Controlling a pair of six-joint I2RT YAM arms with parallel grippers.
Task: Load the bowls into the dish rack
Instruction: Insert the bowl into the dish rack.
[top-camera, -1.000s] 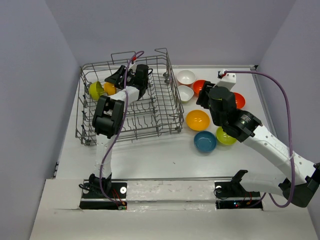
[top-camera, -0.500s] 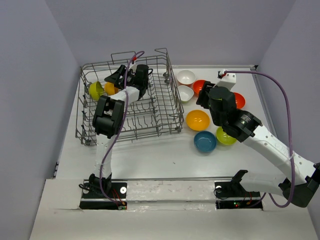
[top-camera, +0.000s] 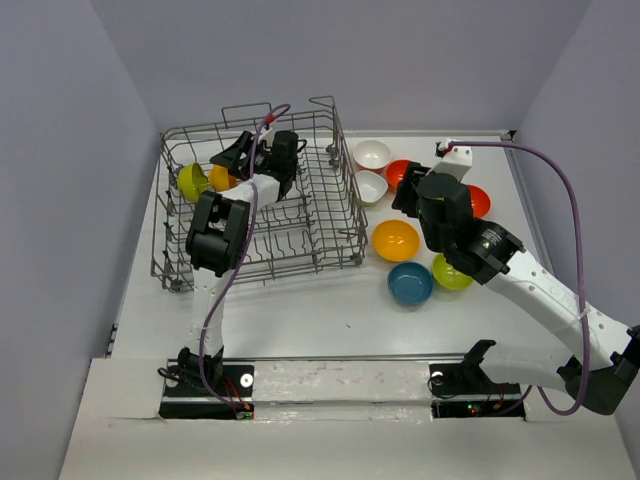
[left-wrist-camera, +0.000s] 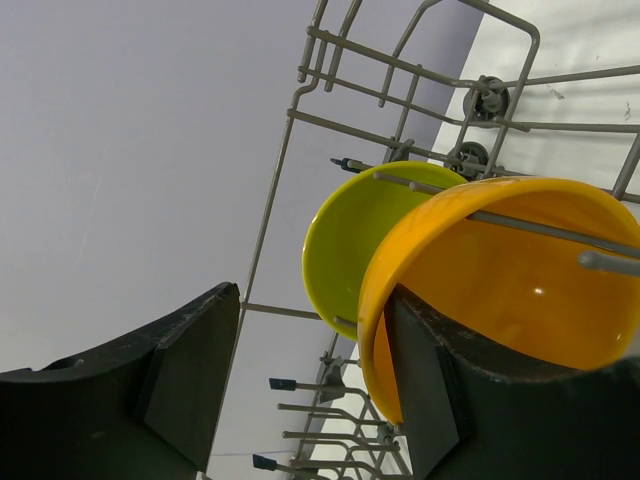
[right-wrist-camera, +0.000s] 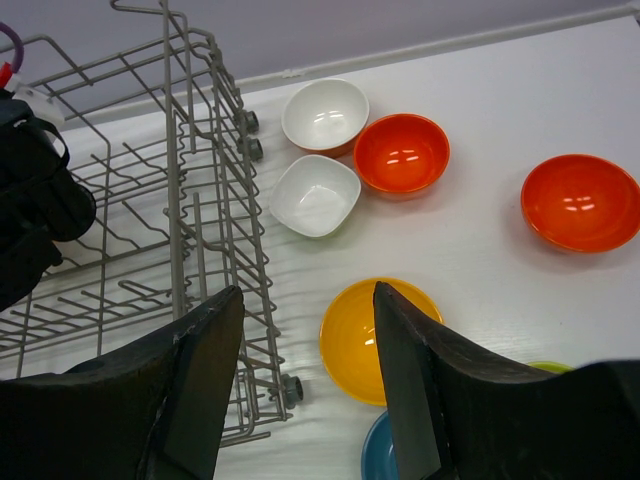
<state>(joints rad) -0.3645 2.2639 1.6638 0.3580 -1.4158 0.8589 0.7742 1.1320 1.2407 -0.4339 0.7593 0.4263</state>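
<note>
The grey wire dish rack (top-camera: 300, 250) stands at the left. At its far-left end a lime green bowl (top-camera: 190, 181) and an orange-yellow bowl (top-camera: 219, 177) stand on edge between the tines. My left gripper (top-camera: 232, 155) is open beside them. In the left wrist view its right finger (left-wrist-camera: 440, 400) lies against the orange-yellow bowl (left-wrist-camera: 500, 270), with the green bowl (left-wrist-camera: 350, 240) behind. My right gripper (right-wrist-camera: 308, 295) is open and empty above the loose orange-yellow bowl (right-wrist-camera: 375, 340). Loose on the table are two white (top-camera: 372, 154), two red-orange (top-camera: 479, 201), one teal (top-camera: 410, 283) and one lime green bowl (top-camera: 452, 273).
The rack's tall right wall (right-wrist-camera: 215, 200) stands just left of the right gripper. The white back wall edge runs behind the bowls. A purple cable (top-camera: 570, 220) loops over the right arm.
</note>
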